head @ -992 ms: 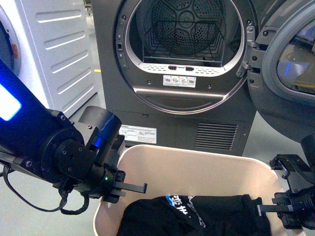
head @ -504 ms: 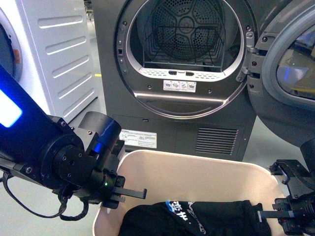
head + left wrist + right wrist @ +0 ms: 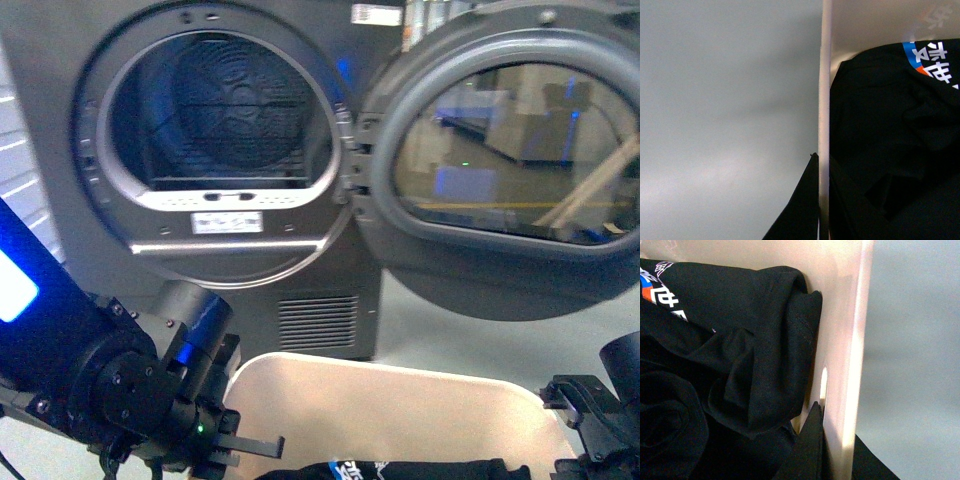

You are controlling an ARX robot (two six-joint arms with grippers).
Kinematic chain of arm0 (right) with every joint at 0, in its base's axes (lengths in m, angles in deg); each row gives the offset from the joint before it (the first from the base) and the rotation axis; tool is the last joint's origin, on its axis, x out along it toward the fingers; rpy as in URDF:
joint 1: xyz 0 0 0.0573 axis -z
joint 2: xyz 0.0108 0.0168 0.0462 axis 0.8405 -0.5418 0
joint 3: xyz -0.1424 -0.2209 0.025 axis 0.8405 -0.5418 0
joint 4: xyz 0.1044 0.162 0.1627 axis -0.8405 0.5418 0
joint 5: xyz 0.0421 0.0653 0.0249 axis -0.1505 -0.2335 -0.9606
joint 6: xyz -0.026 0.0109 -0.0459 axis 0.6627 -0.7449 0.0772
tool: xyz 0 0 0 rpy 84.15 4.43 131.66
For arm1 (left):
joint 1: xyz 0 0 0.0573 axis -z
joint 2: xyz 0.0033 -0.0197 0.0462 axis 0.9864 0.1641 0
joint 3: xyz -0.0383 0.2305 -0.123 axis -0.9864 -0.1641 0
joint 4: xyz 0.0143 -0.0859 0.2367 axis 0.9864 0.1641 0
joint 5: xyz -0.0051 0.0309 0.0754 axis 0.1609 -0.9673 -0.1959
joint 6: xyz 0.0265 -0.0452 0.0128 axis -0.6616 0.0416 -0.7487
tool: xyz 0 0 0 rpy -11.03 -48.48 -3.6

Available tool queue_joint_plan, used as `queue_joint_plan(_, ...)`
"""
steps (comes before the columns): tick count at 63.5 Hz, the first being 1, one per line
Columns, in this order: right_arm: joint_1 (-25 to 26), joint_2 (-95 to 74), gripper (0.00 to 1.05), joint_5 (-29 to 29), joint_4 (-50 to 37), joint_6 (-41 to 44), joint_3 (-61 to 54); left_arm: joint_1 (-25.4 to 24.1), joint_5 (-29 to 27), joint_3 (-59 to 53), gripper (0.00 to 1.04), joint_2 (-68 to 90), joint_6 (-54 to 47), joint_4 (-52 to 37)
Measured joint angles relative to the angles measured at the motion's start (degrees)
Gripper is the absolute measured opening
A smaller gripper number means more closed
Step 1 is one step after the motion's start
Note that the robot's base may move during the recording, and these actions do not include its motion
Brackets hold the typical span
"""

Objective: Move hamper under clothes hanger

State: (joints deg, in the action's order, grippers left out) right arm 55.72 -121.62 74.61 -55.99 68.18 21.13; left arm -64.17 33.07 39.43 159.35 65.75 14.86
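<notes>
Dryer [image 3: 320, 322] is sliding left in the front view since the earlier frame, hamper [image 3: 400, 400] sinking lower. Left gripper [image 3: 822, 210] and right gripper [image 3: 837, 450] are clamping its opposite walls.

Laundry room, grey dryer [image 3: 215, 215] with door [image 3: 500, 160] open, white appliance [image 3: 15, 190] beside it

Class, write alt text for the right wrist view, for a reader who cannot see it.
The right claw pinches the wall of a beige smooth plastic hamper, one finger each side. A crumpled black garment lies inside; grey floor outside.

White characters [image 3: 939, 59] on the black garment [image 3: 875, 145] are unreadable.
</notes>
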Motion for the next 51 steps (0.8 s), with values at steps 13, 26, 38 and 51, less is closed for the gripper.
queue_joint_plan(13,1.40,0.09,0.03,0.74,-0.07,0.11,-0.02,1.42,0.83,0.11,0.04,-0.02,0.00,-0.13)
queue_joint_plan(26,1.03,0.13,0.03,0.22,-0.07,0.20,-0.11,0.96,0.11,0.09,0.04,-0.02,0.00,-0.11)
queue_joint_plan(38,0.63,0.35,0.03,0.20,-0.07,0.15,-0.09,0.61,-0.11,0.09,0.04,-0.02,0.00,-0.11)
queue_joint_plan(51,0.66,0.37,0.03,0.31,-0.07,0.17,-0.09,0.66,0.11,0.09,0.04,-0.04,0.00,-0.11)
